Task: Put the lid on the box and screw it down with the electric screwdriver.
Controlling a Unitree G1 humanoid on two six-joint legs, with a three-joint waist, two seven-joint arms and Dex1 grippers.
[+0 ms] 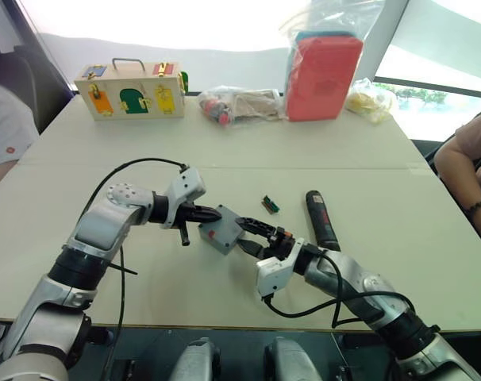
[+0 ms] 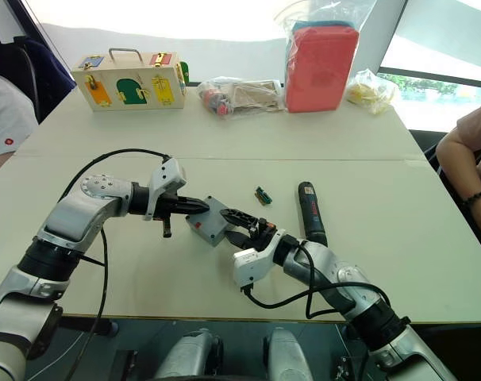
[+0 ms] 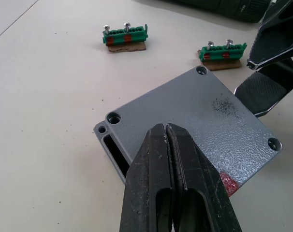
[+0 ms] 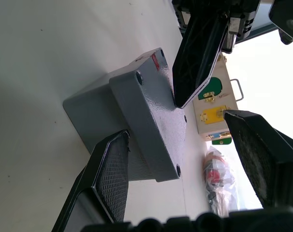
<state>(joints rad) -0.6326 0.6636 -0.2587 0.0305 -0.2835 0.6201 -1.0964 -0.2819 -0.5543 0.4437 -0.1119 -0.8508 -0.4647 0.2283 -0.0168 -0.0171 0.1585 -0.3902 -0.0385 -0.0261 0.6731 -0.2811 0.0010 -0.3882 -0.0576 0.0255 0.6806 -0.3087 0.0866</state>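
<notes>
Big pale table (image 1: 82, 262), clutter along the back. Left gripper (image 1: 215, 213) is pinched closed, empty, tip pressing on the lid (image 3: 199, 121), which sits on the box (image 4: 93, 116). Right gripper (image 4: 185, 159) is part open at the right edge of both. Stiff, grainy metal, so I'd grab the box's side walls.

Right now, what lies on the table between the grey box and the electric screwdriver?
A small green connector piece lies between the box and the electric screwdriver; the right gripper reaches into that gap too. Seen in the left eye view.
</notes>
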